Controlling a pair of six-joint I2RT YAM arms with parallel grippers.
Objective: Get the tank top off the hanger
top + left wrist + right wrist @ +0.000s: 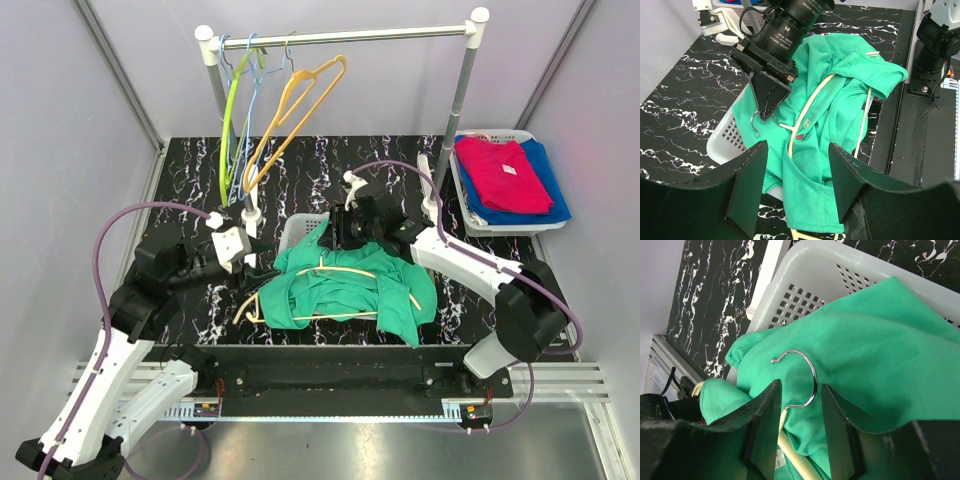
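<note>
- Top view: the green tank top (345,295) lies crumpled on the table (190,180). Its upper part is draped over a white basket (292,232), and the cream hanger (350,270) is threaded inside it. My right gripper (340,232) sits at the collar end, and my left gripper (262,258) is just beside the garment's left edge. I judge that split deliberate: one gripper to pin the hanger, the other to pull the cloth off.
- Left wrist view: my left gripper's jaws stand wide apart and hold nothing, hovering over a strap and a hanger arm. This view shows what the top one cannot: the metal hook (756,125) pokes out just under the right gripper's tips, and the strap loops round the hanger arm.
- Right wrist view: my right gripper's jaws are parted and straddle the hook's stem. The gap is wider than the wire, so I see no pinch on it. Only here is it plain that the hook lies flat on the cloth, near the basket's rim.
</note>
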